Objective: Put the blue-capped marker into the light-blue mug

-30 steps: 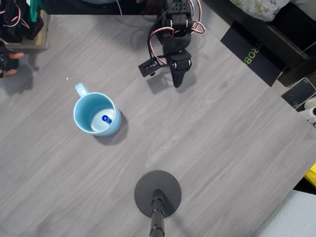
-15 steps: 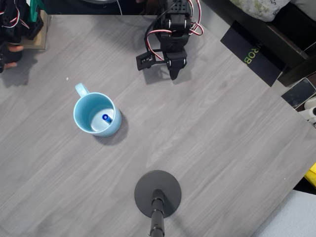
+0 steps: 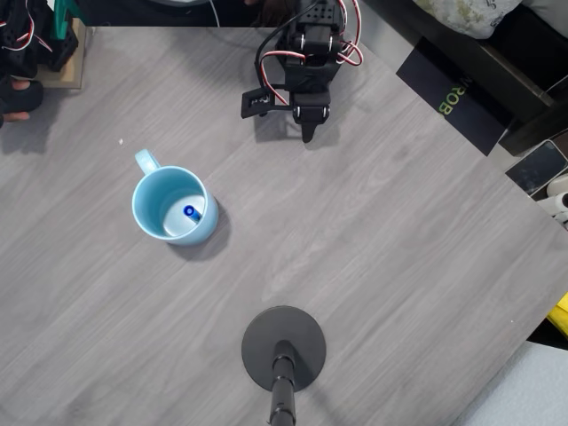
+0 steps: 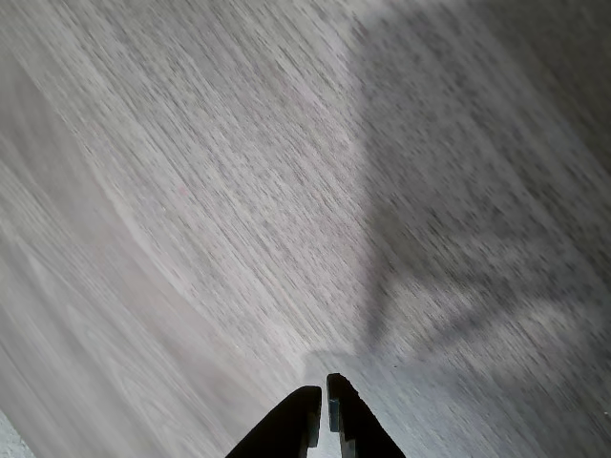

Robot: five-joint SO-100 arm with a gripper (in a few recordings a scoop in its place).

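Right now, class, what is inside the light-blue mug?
In the overhead view, the blue-capped marker stands inside the light-blue mug, seen end-on as a blue dot. Its barrel is mostly hidden beneath the cap.

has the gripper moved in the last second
Yes. In the overhead view the gripper has pulled back toward the table's top edge, farther from the light-blue mug, which stayed put. Its jaws are shut.

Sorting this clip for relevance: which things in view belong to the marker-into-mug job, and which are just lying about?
Job:
- light-blue mug
- blue-capped marker, standing inside the mug, cap up
- pincer, shut and empty, near the table's far edge

Lying about:
- round black stand base
- dark box beside the table
- phone at the right edge
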